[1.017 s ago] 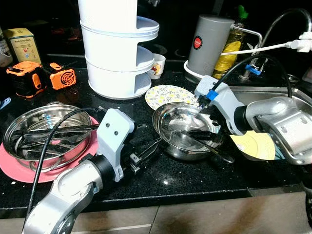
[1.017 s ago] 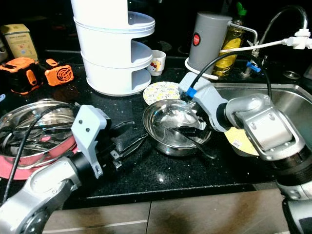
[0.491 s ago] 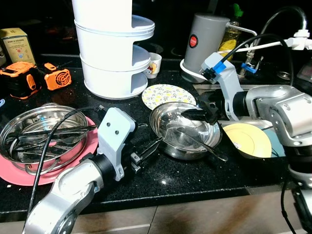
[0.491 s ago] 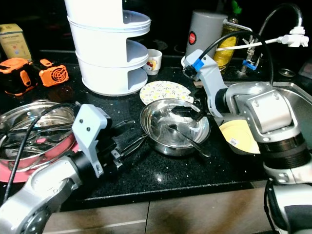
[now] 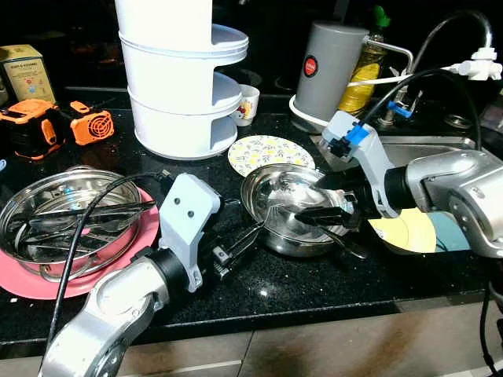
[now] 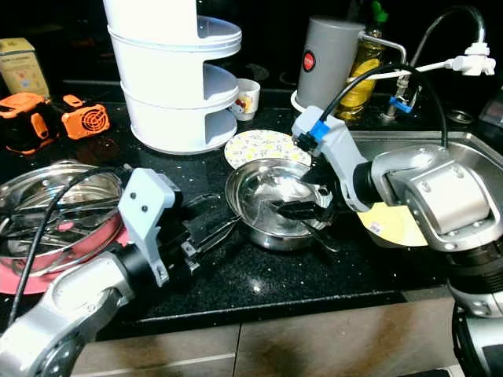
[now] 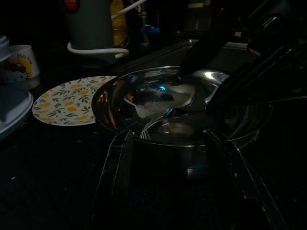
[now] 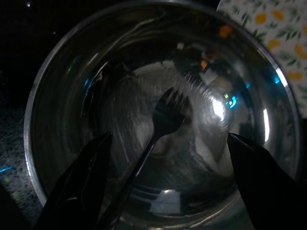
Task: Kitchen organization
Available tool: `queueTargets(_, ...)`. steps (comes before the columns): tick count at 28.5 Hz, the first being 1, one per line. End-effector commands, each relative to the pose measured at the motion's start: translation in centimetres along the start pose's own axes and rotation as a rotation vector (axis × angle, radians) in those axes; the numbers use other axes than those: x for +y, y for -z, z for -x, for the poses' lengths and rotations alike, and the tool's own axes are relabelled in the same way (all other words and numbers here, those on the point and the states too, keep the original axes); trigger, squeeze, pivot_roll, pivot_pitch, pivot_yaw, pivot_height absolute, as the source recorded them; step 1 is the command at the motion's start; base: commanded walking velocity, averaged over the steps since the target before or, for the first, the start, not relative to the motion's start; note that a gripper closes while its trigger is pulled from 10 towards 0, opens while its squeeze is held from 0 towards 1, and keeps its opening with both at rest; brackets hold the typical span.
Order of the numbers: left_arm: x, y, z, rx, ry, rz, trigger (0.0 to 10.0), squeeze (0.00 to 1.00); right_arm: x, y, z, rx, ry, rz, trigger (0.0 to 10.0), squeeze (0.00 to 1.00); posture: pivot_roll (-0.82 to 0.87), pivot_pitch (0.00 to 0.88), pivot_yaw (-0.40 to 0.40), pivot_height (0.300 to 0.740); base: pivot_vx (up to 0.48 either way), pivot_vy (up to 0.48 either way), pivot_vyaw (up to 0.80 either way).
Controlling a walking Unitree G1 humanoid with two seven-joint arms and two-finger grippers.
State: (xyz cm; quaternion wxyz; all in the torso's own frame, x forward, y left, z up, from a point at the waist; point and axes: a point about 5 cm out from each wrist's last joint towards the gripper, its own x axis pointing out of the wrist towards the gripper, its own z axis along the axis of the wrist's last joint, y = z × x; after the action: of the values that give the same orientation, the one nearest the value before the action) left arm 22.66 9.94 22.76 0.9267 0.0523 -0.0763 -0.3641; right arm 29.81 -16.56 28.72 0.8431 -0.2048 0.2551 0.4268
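While the right claw (image 8: 165, 191) hangs spread above the steel bowl (image 8: 57, 96), a fork (image 8: 163, 120) lies inside.

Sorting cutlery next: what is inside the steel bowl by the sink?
The steel bowl holds one fork, lying between the right gripper's open fingers. The bowl's near inner wall is hidden behind its rim.
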Motion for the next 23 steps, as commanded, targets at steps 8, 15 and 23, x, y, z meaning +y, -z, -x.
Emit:
queueTargets(8,-0.2,0.2,-0.2,0.001,0.006,0.007,10.0,0.0,0.5,0.4,-0.7,0.087,-0.037,-0.055,10.0,0.0,0.02,0.0,-0.13,0.74,0.0,0.0,0.0)
queueTargets(15,-0.2,0.1,-0.2,-0.001,0.002,0.008,10.0,0.0,0.1,0.9,-1.1,0.158,0.004,-0.07,10.0,0.0,0.02,0.0,-0.137,0.74,0.0,0.0,0.0)
queueTargets(23,-0.3,0.1,-0.2,-0.004,0.001,0.01,10.0,0.0,-0.1,1.0,-1.3,0.193,0.026,-0.078,0.0,0.0,0.02,0.0,-0.144,0.74,0.0,0.0,0.0)
